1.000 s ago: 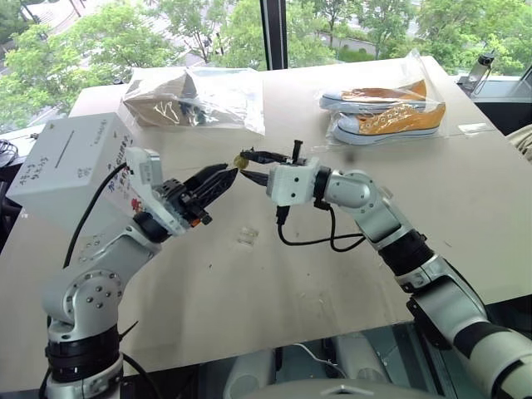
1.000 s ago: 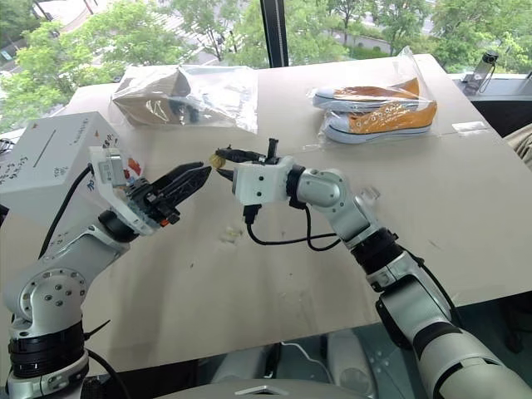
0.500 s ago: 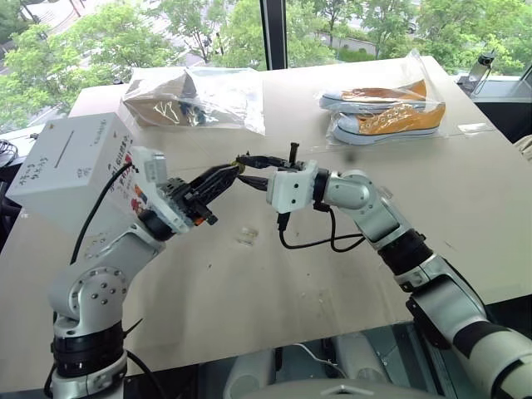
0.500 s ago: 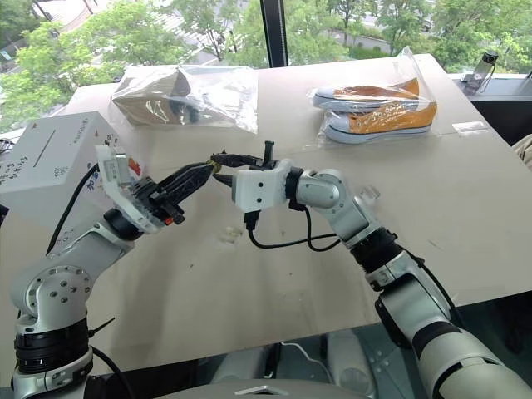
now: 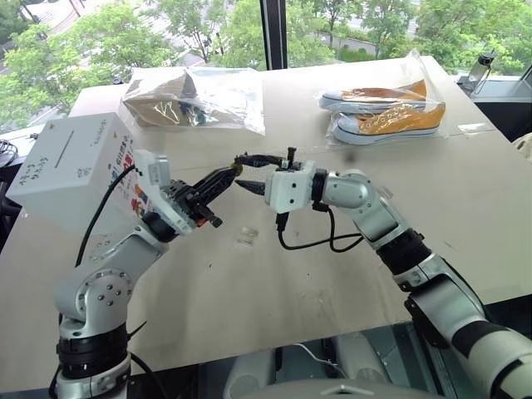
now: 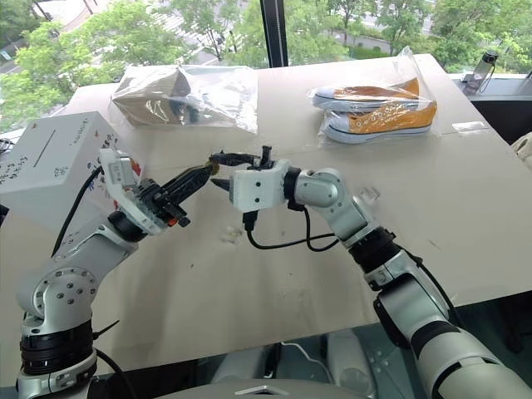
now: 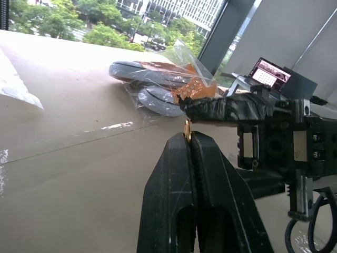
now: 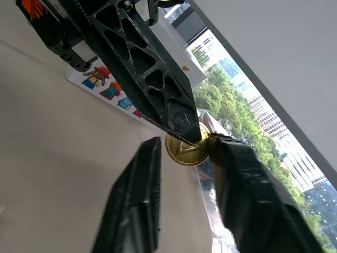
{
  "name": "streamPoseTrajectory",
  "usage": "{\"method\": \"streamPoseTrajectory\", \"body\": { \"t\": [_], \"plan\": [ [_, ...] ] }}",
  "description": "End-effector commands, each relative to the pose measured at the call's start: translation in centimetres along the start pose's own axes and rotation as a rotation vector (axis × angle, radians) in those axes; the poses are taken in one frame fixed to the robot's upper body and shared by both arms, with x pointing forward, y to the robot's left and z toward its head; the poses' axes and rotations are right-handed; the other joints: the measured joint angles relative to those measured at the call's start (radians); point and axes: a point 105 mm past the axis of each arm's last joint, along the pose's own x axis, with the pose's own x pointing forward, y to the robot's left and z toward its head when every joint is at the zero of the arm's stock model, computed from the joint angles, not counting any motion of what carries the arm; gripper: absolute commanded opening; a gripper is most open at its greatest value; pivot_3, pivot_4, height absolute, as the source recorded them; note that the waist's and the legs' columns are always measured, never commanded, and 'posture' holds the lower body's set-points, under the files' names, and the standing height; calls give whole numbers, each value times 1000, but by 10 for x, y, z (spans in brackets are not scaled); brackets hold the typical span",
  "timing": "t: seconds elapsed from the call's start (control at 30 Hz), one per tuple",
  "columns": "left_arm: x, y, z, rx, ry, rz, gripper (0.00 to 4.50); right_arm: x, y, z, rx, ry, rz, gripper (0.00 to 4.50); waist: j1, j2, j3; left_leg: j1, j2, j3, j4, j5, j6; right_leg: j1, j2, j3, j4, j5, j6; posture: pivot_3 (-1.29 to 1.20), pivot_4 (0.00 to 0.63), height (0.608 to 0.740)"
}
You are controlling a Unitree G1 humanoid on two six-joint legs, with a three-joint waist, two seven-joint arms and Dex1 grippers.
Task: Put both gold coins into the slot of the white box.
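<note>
Gold coin (image 8: 185, 149) now pinched by left gripper (image 7: 188, 138); right gripper (image 8: 181, 150) parted.

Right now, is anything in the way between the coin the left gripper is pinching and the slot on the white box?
Nothing visible blocks it. The left gripper pinches the gold coin above the table, beside the open right gripper. The slot on the white box lies uncovered.

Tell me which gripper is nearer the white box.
Left. The left gripper, shut on a gold coin, reaches out from just beside the white box; the right gripper, open, is farther off, on the coin's other side.
</note>
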Motion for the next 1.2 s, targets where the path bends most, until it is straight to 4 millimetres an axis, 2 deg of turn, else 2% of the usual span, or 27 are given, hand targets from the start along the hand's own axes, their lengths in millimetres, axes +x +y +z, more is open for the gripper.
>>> {"method": "streamPoseTrajectory", "body": {
  "t": [0.03,0.07,0.1,0.13,0.23,0.3,0.37,0.43,0.57,0.7,0.87,1.03,1.2],
  "plan": [
    [-2,10,17,65,-69,67,0,-5,-25,7,-2,-5,-77,3485,1,0,0,0,0,0,0,0,0,0,0,0,0,0,0,0,150,740],
    [-4,14,22,89,-84,99,0,-9,-28,2,19,20,-93,3846,1,0,0,0,0,0,0,0,0,0,0,0,0,0,0,0,150,740],
    [-7,17,29,119,-102,126,0,-13,-30,-3,55,38,-96,4394,2,0,0,0,0,0,0,0,0,0,0,0,0,0,0,0,150,740],
    [-9,19,36,154,-112,155,0,-17,-32,-8,108,49,-103,4457,3,0,0,0,0,0,0,0,0,0,0,0,0,0,0,0,150,740],
    [-16,30,56,268,-123,272,0,-25,-38,-9,321,22,-128,4457,2,-1,0,0,0,0,0,0,0,0,0,0,0,0,0,0,150,740],
    [-24,41,76,383,-124,380,0,-28,-45,3,494,-64,-135,4457,2,-1,1,0,0,-1,0,0,0,0,0,0,0,0,0,0,150,740],
    [-43,57,110,511,-124,560,0,-33,-58,24,682,-198,-135,4457,-2,-2,2,-1,0,-1,0,0,0,0,0,0,0,0,0,0,150,740],
    [-60,64,133,568,-131,683,0,-35,-66,37,785,-273,-119,4457,-4,-2,3,-2,0,-1,0,0,0,-3,1,0,1,0,0,0,150,740],
    [-103,87,150,634,-47,927,0,-36,-70,51,907,-344,-69,4457,-1,-1,3,-1,0,-1,-2,0,0,-3,0,-1,0,0,0,0,150,740],
    [-119,96,155,666,-16,986,0,-35,-72,62,960,-389,-23,4457,2,-1,3,-2,0,-2,-2,0,0,-3,0,-1,0,0,0,0,150,740],
    [-124,113,150,645,6,994,0,-37,-71,71,968,-414,28,4457,3,-2,3,-3,0,-2,-2,0,0,-3,-1,-3,-1,0,0,0,150,740],
    [-122,131,138,623,67,974,0,-37,-69,66,910,-369,7,4457,2,-2,3,-4,0,-2,-2,0,0,-5,-1,-2,0,0,0,0,150,740],
    [-123,143,132,604,97,963,0,-37,-71,54,803,-311,-47,4457,-3,-3,2,-16,0,-1,1,0,0,-18,-1,-1,4,0,0,0,150,740]
  ]
}}
